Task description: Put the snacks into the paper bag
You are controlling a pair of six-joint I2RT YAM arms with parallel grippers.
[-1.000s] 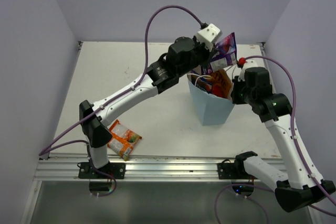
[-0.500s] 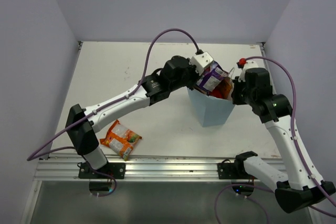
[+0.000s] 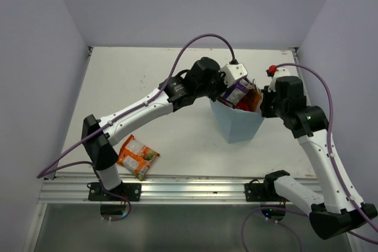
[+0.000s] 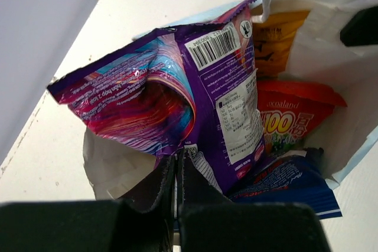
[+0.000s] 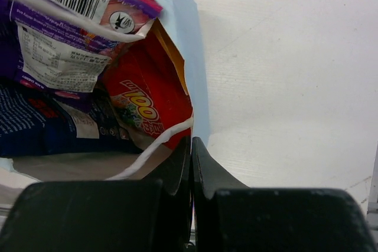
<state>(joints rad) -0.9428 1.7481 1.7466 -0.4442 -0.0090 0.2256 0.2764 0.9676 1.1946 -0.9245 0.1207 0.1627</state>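
The light blue paper bag point(image 3: 239, 123) stands upright at the table's middle right. My left gripper point(image 3: 234, 91) is over its mouth, shut on the lower edge of the purple-white packet point(image 4: 177, 98), which hangs partly inside the mouth; its jaws point(image 4: 177, 156) pinch the packet's seam. Inside lie the red packet point(image 4: 292, 123), the blue Burts bag point(image 4: 292, 186) and the orange Kettle bag point(image 4: 273, 39). My right gripper point(image 3: 263, 101) is shut on the bag's right rim point(image 5: 184, 57), with its fingertips point(image 5: 191, 143) beside a white string handle point(image 5: 155, 146). The orange-white packet point(image 3: 137, 156) lies on the table.
The orange-white packet lies near the front rail, close to the left arm's base point(image 3: 112, 190). The left arm stretches diagonally across the table's middle. Lilac walls close off the left, back and right sides.
My left gripper has come down from above the bag, lowering the purple-white packet into the bag's mouth. The right gripper and the bag have stayed in place.
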